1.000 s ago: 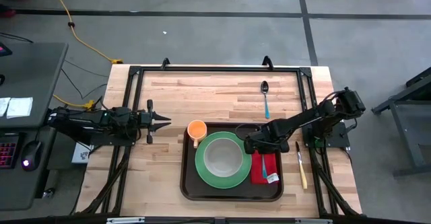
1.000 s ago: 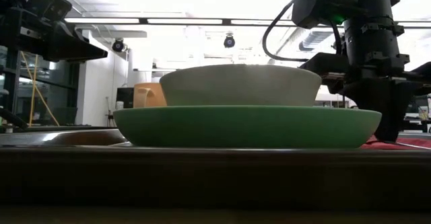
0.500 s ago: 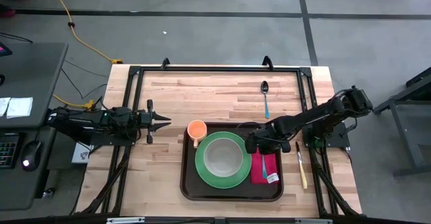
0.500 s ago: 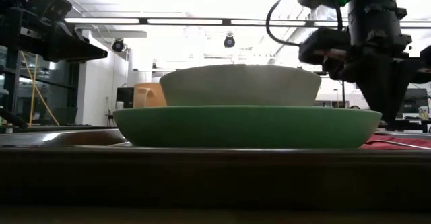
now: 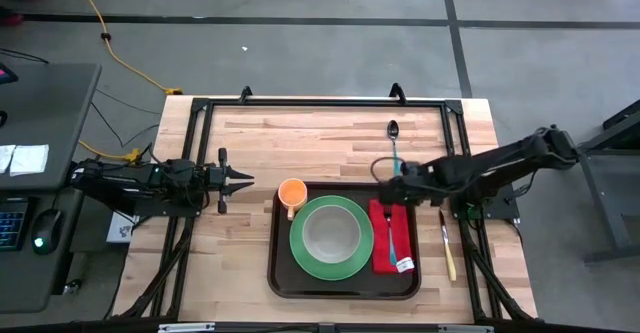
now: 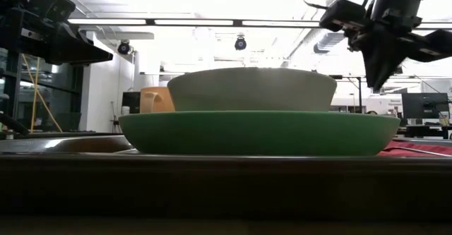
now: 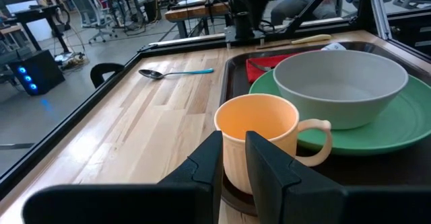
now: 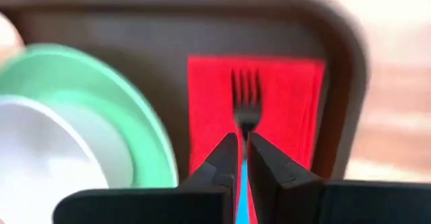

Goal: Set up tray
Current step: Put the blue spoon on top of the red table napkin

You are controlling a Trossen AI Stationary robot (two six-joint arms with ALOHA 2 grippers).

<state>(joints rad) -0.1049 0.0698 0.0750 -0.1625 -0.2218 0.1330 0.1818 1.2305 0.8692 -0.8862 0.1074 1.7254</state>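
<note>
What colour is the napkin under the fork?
Red; the napkin under the fork shows best in the right wrist view.

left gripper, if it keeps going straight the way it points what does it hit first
Most likely the orange cup. The left gripper points along the table toward the tray, and in its wrist view the cup stands directly beyond its nearly closed fingertips, though the gap is hard to judge.

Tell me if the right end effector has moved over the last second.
Yes. In the high view the right end effector has drawn back from the green plate toward the tray's far right corner, exposing the fork on the red napkin.
</note>
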